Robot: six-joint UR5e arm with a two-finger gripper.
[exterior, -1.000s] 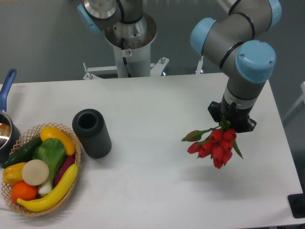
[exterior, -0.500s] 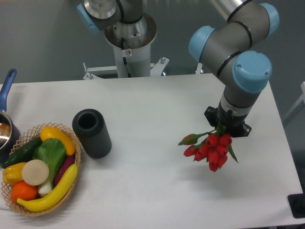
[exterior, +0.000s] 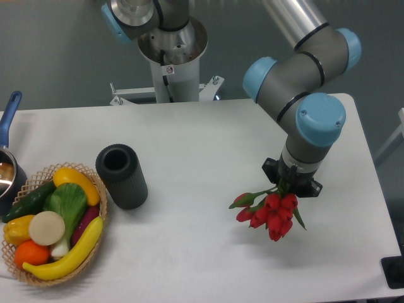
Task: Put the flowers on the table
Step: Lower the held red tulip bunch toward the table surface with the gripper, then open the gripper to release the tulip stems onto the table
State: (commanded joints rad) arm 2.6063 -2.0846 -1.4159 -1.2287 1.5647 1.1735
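The flowers [exterior: 268, 212], a small bunch of red tulips with green stems, hang buds-down below the arm's wrist at the right side of the white table [exterior: 202, 145]. My gripper [exterior: 290, 183] is shut on the stems; its fingers are mostly hidden under the wrist and the leaves. One bud sticks out to the left. Whether the buds touch the tabletop, I cannot tell.
A dark ribbed cylinder vase [exterior: 121, 175] stands left of centre. A wicker basket [exterior: 38, 178] of vegetables sits at the front left corner. A pot with a blue handle [exterior: 9, 113] is at the left edge. The robot base [exterior: 170, 57] stands behind the table.
The arm has carried the flowers down and to the left, toward the front of the table. The grip on the stems is unchanged.
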